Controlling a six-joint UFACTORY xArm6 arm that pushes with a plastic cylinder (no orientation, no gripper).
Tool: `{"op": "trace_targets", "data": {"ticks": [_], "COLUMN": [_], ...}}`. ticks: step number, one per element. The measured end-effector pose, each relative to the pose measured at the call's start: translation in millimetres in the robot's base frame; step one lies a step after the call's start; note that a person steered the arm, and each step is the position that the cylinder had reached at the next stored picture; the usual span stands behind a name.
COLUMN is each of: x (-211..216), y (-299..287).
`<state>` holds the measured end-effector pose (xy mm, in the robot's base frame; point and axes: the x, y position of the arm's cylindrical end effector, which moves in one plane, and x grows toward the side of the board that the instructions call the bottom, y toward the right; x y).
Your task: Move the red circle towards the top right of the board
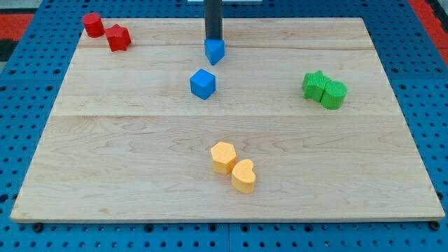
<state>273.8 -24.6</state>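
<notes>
The red circle [92,24] is a short red cylinder at the board's top left corner. A red star-shaped block [118,38] touches it on its lower right. The dark rod comes down from the view's top centre; my tip [213,38] ends just behind a small blue block [215,50], far to the right of the red circle. A blue cube-like block [203,83] lies below it.
A green star [316,85] and a green cylinder [334,94] sit together at the right. A yellow hexagon [223,157] and a yellow heart [243,175] sit together at the bottom centre. The wooden board [105,154] lies on a blue pegboard.
</notes>
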Motion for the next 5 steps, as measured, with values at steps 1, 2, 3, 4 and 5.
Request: {"op": "trace_targets", "data": {"ticks": [1, 2, 3, 4, 5], "x": [38, 53, 52, 27, 19], "y": [-1, -28, -155, -269, -280]}}
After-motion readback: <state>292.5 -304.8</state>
